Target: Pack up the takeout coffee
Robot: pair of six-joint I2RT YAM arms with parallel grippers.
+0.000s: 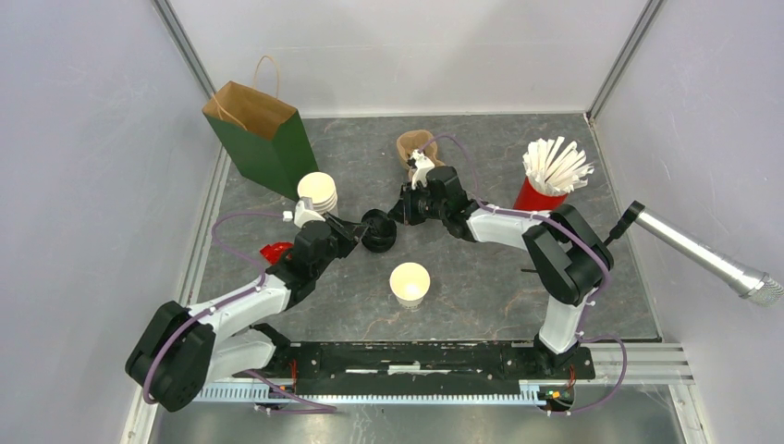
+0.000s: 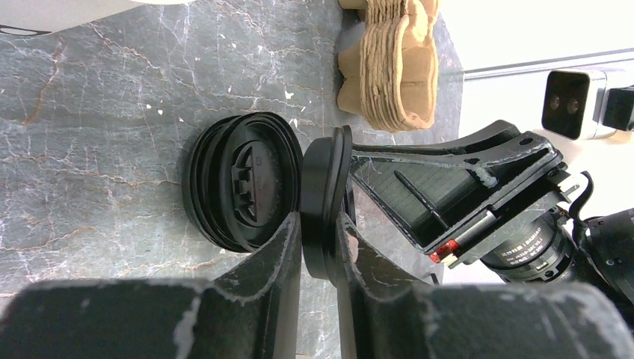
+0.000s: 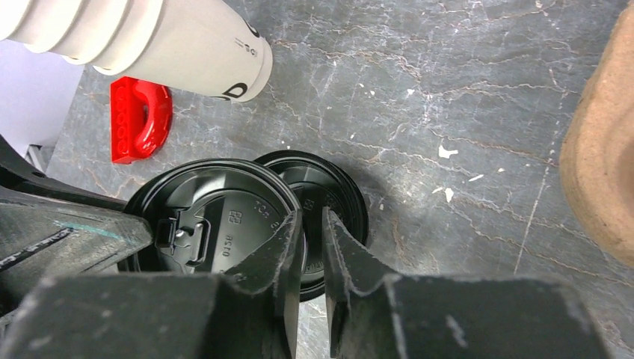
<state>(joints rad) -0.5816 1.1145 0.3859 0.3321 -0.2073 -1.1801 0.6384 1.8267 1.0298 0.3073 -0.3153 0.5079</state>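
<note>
The takeout coffee is a single white paper cup [image 1: 410, 282] standing open-topped, without a lid, near the front middle of the table. My left gripper [image 2: 318, 217] is shut on the rim of a round black lid [image 2: 327, 187], which it holds edge-on just above the table. In the right wrist view that lid [image 3: 217, 217] faces the camera. My right gripper [image 3: 312, 217] is at the lid's opposite rim, its jaws a narrow gap apart. A pile of black lids [image 2: 235, 183] [image 1: 379, 231] lies on the table under both grippers.
A green and brown paper bag [image 1: 262, 134] stands open at the back left. A stack of white cups [image 1: 318, 192] is beside my left gripper. A cardboard cup carrier [image 1: 416, 146], a red cup of straws [image 1: 545, 180] and a small red part [image 1: 275, 252] are nearby.
</note>
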